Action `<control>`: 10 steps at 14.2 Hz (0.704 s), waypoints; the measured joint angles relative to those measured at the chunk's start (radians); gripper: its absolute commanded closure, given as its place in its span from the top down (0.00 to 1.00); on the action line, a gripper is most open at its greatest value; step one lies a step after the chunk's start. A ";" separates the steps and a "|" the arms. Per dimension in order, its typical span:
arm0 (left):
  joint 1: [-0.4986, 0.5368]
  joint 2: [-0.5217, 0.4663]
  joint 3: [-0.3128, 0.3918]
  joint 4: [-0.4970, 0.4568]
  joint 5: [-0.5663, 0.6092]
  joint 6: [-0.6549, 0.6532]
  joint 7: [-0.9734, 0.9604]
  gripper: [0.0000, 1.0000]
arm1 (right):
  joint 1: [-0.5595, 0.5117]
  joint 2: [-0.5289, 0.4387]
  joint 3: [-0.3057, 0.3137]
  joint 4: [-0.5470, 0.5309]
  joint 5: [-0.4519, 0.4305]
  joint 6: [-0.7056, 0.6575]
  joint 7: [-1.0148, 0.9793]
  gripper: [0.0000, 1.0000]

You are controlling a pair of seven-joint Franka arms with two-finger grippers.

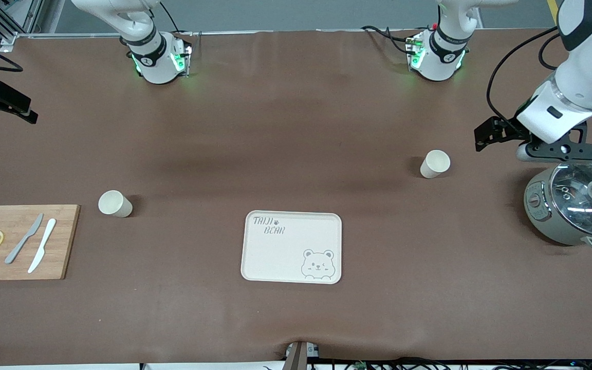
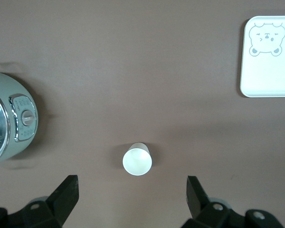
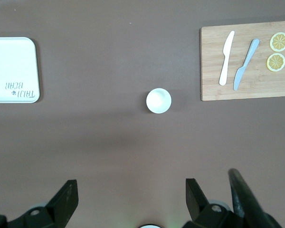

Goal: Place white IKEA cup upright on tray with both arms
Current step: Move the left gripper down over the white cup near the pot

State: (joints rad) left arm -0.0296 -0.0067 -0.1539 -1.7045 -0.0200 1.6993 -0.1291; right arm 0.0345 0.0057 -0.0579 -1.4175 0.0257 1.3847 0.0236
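Nearest the camera lies the flat cream rectangular tray [image 1: 293, 246] with its drawn bear face, bare. Left pincer [image 2: 133, 197] hangs open over the brown table [image 1: 296, 128], above one small white cup [image 1: 435, 164] standing upright near the lidded grey-green cooker [image 1: 573, 208]. Right pincer [image 3: 130, 199], at the left edge of the front view, is open above a second white cup [image 1: 114, 203] beside the wooden cutting board [image 1: 21, 241]. Two cups, one tray. Each cup looks light, stiff and smooth, probably slippery; grip across the wall below the rim.
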 measured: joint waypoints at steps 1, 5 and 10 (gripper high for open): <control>-0.001 0.000 -0.009 0.000 0.000 0.000 -0.014 1.00 | 0.000 0.000 0.000 0.000 0.000 0.000 0.000 1.00; -0.001 -0.001 -0.031 -0.045 0.000 0.057 -0.025 1.00 | 0.000 0.001 0.000 0.000 0.002 -0.001 0.000 1.00; -0.001 -0.018 -0.055 -0.288 0.000 0.307 -0.025 1.00 | 0.000 0.003 0.000 0.000 0.004 -0.001 0.000 1.00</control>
State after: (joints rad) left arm -0.0306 -0.0250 -0.2091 -1.9927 -0.0198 2.0067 -0.1544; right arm 0.0343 0.0085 -0.0584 -1.4175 0.0294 1.3835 0.0236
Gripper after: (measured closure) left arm 0.000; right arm 0.000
